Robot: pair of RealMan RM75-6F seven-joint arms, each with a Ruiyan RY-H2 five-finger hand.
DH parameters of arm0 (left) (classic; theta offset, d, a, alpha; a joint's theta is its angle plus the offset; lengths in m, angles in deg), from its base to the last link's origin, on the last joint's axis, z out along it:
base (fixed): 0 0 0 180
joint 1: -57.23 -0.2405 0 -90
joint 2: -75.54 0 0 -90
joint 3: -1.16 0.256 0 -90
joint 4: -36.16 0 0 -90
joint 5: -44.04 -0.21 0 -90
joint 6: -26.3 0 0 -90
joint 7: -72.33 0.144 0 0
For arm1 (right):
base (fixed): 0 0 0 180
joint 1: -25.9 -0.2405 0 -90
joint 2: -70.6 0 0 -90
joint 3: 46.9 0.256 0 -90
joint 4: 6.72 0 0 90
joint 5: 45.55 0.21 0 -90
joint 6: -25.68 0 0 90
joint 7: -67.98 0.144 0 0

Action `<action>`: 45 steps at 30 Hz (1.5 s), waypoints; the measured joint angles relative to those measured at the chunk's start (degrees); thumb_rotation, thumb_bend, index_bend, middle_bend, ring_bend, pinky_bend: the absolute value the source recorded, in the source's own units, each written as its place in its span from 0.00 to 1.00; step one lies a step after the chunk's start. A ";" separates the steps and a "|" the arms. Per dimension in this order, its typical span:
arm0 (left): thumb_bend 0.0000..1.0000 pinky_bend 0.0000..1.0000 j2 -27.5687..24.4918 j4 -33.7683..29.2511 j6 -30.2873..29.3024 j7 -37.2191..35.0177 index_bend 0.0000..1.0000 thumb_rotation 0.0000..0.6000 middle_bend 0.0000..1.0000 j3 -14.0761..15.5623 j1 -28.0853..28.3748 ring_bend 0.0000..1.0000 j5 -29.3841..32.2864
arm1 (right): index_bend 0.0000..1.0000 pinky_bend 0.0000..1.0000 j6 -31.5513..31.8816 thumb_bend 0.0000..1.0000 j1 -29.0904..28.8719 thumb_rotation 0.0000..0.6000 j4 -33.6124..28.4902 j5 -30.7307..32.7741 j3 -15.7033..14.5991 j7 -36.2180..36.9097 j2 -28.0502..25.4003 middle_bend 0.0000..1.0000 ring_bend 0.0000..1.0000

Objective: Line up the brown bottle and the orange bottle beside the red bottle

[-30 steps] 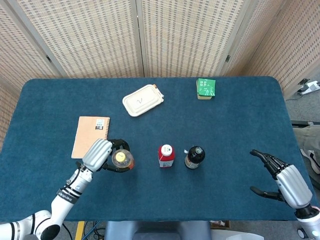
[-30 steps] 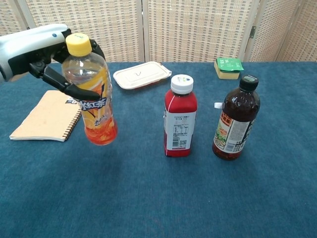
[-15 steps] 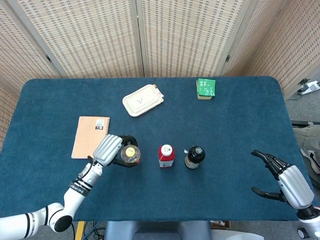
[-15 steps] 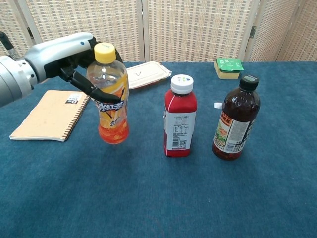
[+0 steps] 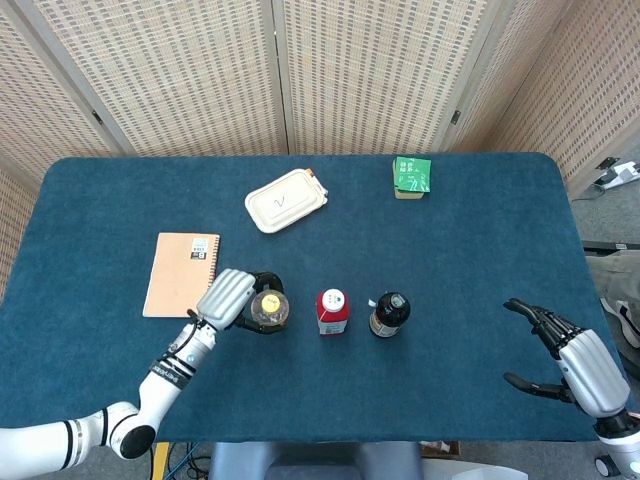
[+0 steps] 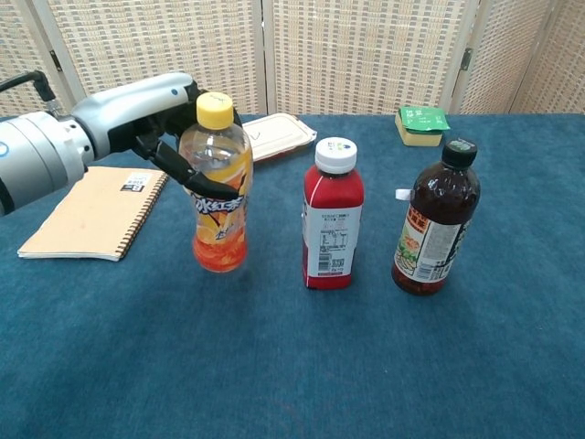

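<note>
My left hand [image 6: 155, 128] [image 5: 226, 296] grips the orange bottle [image 6: 220, 194] [image 5: 269, 307], yellow-capped and upright, its base close to the blue cloth. It stands a little left of the red bottle [image 6: 333, 216] [image 5: 332, 310] with the white cap. The brown bottle [image 6: 435, 222] [image 5: 389, 314] with a dark cap stands just right of the red one, so the three sit roughly in a row. My right hand [image 5: 570, 358] hovers open at the table's right front, far from the bottles, and is absent from the chest view.
A spiral notebook [image 5: 182, 272] [image 6: 91, 209] lies left of the bottles. A white lidded container [image 5: 286, 200] [image 6: 263, 134] sits behind them, and a green packet [image 5: 411, 175] [image 6: 420, 123] lies at the back right. The table [image 5: 470, 250] is covered in blue cloth.
My left hand has carried the orange bottle rightward toward the red bottle and lowered it. The right hand has barely moved.
</note>
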 measured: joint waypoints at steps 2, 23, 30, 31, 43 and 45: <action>0.04 0.63 0.23 0.20 0.40 -0.16 0.68 1.00 0.65 -0.02 0.20 0.60 0.65 | 0.06 0.46 0.05 0.00 0.01 1.00 0.00 0.03 0.03 0.04 -0.03 0.21 0.23; 0.04 0.63 2.28 3.03 -0.40 -3.24 0.68 1.00 0.65 0.98 0.18 0.60 0.37 | 0.05 0.46 0.64 0.00 0.23 1.00 0.02 -0.17 0.09 0.27 -0.22 0.21 0.23; 0.04 0.63 3.16 4.65 -0.33 -4.34 0.68 1.00 0.65 1.58 -0.01 0.60 0.19 | 0.06 0.46 0.57 0.00 0.25 1.00 -0.04 -0.08 0.12 0.25 -0.27 0.21 0.23; 0.04 0.63 3.23 4.80 -0.34 -4.46 0.68 1.00 0.65 1.63 -0.03 0.60 0.12 | 0.06 0.46 0.54 0.00 0.25 1.00 -0.04 -0.07 0.12 0.23 -0.26 0.21 0.23; 0.04 0.63 2.76 4.54 0.26 -4.39 0.58 1.00 0.62 1.70 -0.19 0.55 1.18 | 0.06 0.46 0.34 0.00 0.19 1.00 -0.08 -0.13 0.09 0.10 -0.20 0.21 0.23; 0.04 0.63 2.78 4.52 0.19 -4.39 0.56 1.00 0.62 1.63 -0.21 0.55 1.25 | 0.06 0.46 0.32 0.00 0.18 1.00 -0.07 -0.11 0.10 0.06 -0.18 0.21 0.23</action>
